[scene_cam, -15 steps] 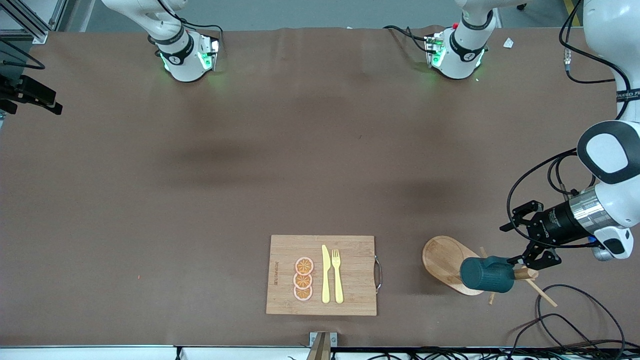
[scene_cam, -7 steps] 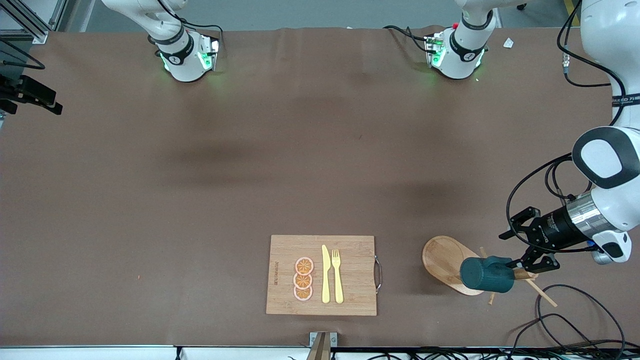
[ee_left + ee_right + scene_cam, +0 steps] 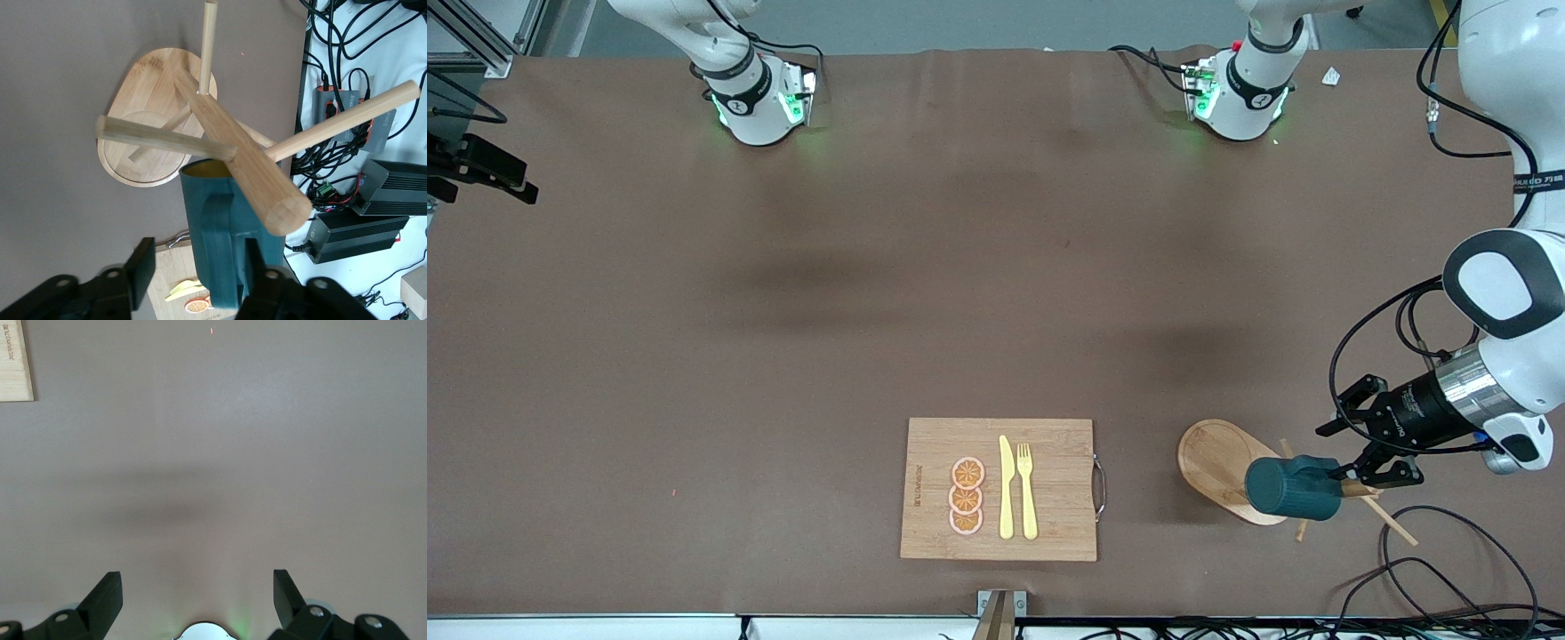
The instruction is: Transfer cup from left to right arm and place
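The cup (image 3: pixel 1291 487) hangs on its side on a wooden rack (image 3: pixel 1216 460), mouth toward the rack's stem, with a peg (image 3: pixel 267 193) running into its yellow inside. The left gripper (image 3: pixel 1343 476) is at the cup's handle with its jaws partly spread. In the left wrist view its fingers (image 3: pixel 143 267) stand on either side of the cup's handle (image 3: pixel 227 230). One finger is against the handle and the other is clearly apart from the cup's wall, so the cup is not clamped. The rack's oval base sits on the table (image 3: pixel 871 311) toward the left arm's end, close to the edge nearest the front camera. Black cables (image 3: pixel 1432 556) trail just beside it.

A cutting board (image 3: pixel 1049 489) lies toward the middle of that same edge. It carries three orange slices (image 3: pixel 967 496), a yellow knife (image 3: pixel 1006 489) and a fork (image 3: pixel 1027 489).

The right gripper (image 3: pixel 198 587) waits up over bare table, jaws wide apart and holding nothing, with a corner of the board in its view.
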